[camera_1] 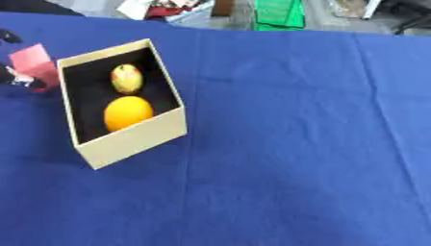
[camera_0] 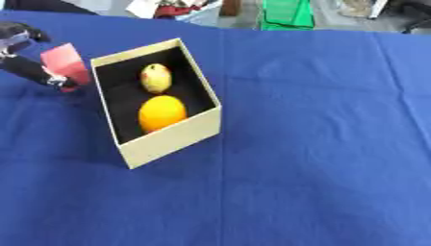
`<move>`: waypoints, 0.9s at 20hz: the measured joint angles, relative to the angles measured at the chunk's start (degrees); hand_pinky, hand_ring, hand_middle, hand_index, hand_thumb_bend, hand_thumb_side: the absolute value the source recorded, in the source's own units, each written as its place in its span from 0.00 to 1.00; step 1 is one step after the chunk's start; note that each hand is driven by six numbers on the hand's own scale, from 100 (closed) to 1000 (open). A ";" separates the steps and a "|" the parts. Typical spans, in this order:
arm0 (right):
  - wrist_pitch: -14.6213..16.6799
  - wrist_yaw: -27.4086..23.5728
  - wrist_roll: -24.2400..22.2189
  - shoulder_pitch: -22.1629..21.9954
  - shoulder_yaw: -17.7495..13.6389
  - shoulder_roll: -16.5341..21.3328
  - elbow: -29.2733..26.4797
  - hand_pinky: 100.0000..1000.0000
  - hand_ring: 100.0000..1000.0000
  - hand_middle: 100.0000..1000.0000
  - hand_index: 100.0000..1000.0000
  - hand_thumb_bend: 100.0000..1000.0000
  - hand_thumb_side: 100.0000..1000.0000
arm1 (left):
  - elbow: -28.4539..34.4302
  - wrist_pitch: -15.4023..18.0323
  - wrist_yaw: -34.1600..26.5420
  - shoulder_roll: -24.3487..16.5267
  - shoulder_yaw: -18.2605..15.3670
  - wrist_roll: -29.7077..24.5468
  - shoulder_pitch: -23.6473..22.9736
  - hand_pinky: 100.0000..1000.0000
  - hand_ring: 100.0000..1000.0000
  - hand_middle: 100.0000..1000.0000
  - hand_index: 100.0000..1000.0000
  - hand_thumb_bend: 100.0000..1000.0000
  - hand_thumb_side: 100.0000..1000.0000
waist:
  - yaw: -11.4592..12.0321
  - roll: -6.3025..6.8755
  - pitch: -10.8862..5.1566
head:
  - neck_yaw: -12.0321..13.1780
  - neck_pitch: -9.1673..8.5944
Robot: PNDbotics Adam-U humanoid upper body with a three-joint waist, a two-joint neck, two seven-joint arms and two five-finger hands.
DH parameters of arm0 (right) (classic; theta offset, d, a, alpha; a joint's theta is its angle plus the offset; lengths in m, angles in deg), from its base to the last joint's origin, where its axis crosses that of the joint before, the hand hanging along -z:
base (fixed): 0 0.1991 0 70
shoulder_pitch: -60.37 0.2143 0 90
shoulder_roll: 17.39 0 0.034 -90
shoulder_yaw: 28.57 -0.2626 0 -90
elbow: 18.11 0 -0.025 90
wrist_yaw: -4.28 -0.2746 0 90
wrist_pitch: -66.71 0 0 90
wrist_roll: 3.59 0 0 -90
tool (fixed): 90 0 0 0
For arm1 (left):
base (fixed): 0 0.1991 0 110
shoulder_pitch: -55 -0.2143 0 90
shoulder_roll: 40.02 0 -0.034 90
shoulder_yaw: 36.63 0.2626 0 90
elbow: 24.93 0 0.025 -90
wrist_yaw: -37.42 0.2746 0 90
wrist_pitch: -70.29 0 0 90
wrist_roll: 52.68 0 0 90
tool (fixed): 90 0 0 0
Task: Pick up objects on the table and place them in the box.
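The left hand was at the far left edge of the scene, its dark fingers pinching a flat red object that was tilted up, just beside the left wall of the box. The box, pale cardboard with a black lining, sat askew on the blue tablecloth, left of the middle. Inside it lay a yellow-green fruit with a reddish patch toward the far end and an orange fruit nearer, the two just beside each other. The red object was outside the box, above the cloth. The right hand showed in neither view.
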 measured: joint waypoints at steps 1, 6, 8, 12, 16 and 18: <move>-0.02 0.00 -0.05 0.01 0.00 -0.03 0.00 1.00 1.00 0.77 0.99 0.00 0.84 | -0.41 0.02 0.00 0.16 -0.09 -0.03 0.15 0.67 0.88 0.85 0.92 0.69 0.57 | -0.10 -0.01 0.10 | 0.09 -0.18; -0.12 0.01 -0.17 0.31 0.00 -0.20 0.00 1.00 1.00 0.77 0.99 0.00 0.84 | -2.23 0.81 -1.71 1.03 -0.35 -1.27 0.18 0.64 0.86 0.81 0.89 0.64 0.56 | -0.38 -0.15 0.42 | 0.24 -0.65; -0.18 0.03 -0.12 0.41 0.00 -0.43 0.00 1.00 1.00 0.77 0.99 0.00 0.84 | -2.43 1.25 -3.06 1.26 -0.40 -1.71 0.26 0.63 0.85 0.79 0.88 0.62 0.55 | -0.39 -0.24 0.43 | -0.01 -0.65; -0.28 0.20 -0.08 0.41 -0.01 -0.57 0.00 1.00 1.00 0.77 0.99 0.00 0.85 | -2.40 1.72 -5.47 1.48 -0.39 -1.93 0.50 0.59 0.81 0.72 0.85 0.55 0.54 | -0.42 -0.38 0.55 | -0.65 -0.65; -0.54 0.36 -0.04 0.39 -0.02 -0.64 0.00 1.00 1.00 0.77 0.99 0.00 0.85 | -2.08 1.88 -6.57 1.66 -0.29 -1.07 0.52 0.57 0.78 0.65 0.81 0.46 0.51 | -0.45 -0.37 0.55 | -1.48 -0.62; -0.69 0.38 -0.04 0.37 -0.03 -0.89 0.00 1.00 1.00 0.77 0.99 0.00 0.85 | -2.07 1.81 -6.72 1.93 -0.28 -0.40 0.52 0.55 0.76 0.61 0.78 0.40 0.48 | -0.49 -0.37 0.55 | -1.88 -0.56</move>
